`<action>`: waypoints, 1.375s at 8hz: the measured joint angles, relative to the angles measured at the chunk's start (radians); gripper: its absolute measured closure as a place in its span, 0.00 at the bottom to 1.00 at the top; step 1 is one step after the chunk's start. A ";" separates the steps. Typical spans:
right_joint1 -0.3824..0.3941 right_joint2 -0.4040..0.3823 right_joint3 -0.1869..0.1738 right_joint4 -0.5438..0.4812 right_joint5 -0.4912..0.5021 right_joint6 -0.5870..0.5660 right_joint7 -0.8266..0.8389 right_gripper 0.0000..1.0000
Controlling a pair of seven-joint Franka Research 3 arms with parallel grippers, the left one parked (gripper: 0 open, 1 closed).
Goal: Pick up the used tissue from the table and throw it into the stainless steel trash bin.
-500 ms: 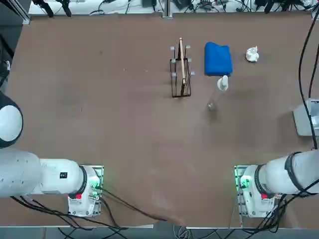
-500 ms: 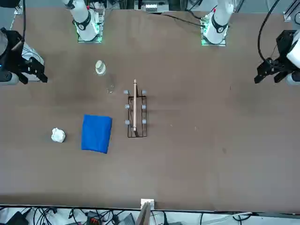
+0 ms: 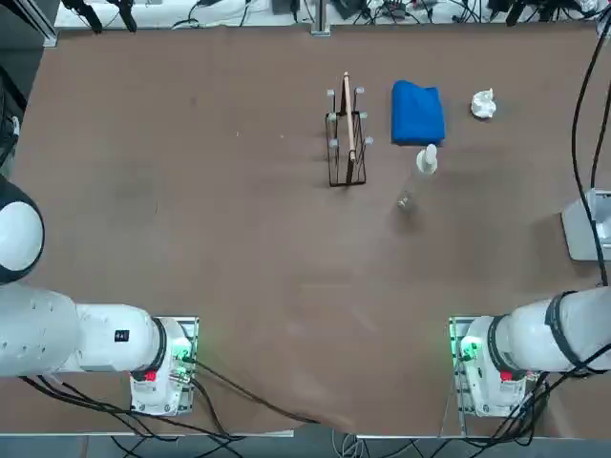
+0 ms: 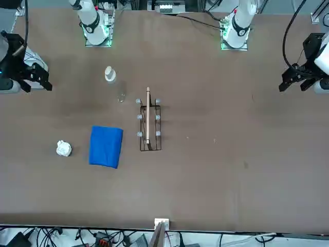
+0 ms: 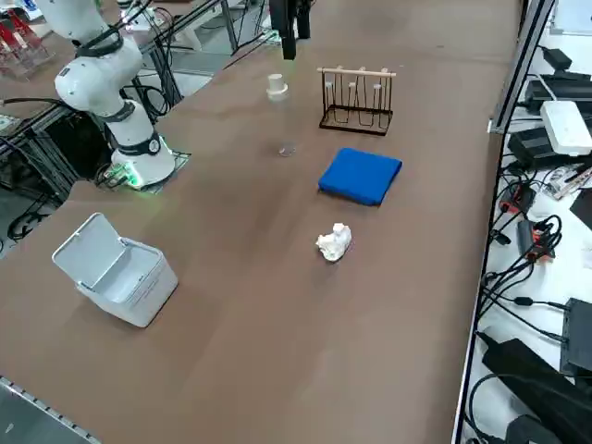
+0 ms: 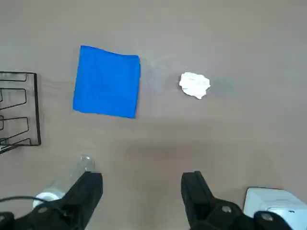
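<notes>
My right gripper (image 6: 143, 188) hangs high above the table (image 6: 230, 43) with its two fingers (image 6: 89, 189) spread wide and nothing between them. The used tissue (image 6: 194, 85) lies out ahead of my fingertips, well apart from them and a little toward my outer finger, a crumpled white wad resting on bare tabletop. Beside it, ahead of my inner finger, the blue folded cloth (image 6: 107, 81) lies flat, near the tissue but not touching it. Further that way stands the wire rack (image 6: 18, 109). The clear bottle (image 6: 64, 180) stands upright close under my inner finger, white cap toward me. The stainless steel trash bin (image 6: 276, 204) sits just beside my outer finger; from the side view its lid (image 5: 86, 250) stands open, though the inside is probably too shadowed to make out.
</notes>
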 joint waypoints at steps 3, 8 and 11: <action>-0.020 0.136 0.000 -0.026 0.000 0.178 -0.138 0.00; -0.100 0.413 -0.003 -0.027 -0.068 0.490 -0.657 0.00; -0.105 0.534 -0.003 -0.026 -0.241 0.574 -0.764 0.00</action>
